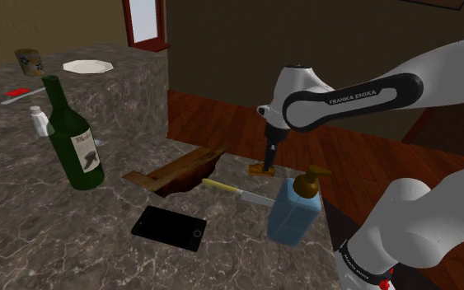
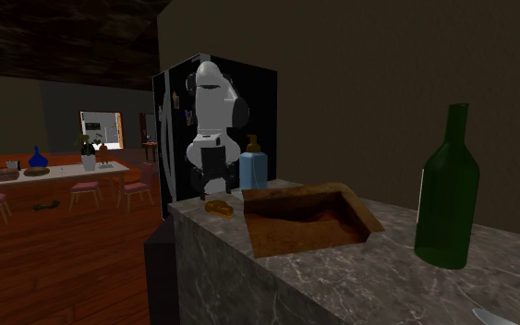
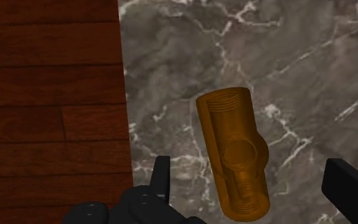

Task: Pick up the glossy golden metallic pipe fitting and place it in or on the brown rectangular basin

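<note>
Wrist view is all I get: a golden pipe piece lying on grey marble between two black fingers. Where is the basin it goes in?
Observer: The brown basin sits on the same counter, a short way along from the fitting.
Operator: Is anything standing close to the pipe piece?
Observer: A blue soap dispenser stands on the counter near it.
Operator: And past the basin?
Observer: A dark green bottle stands upright on the far side of the basin from the fitting.

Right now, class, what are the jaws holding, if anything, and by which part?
Nothing. The jaws stand open, and the golden pipe fitting lies between them, untouched.
</note>
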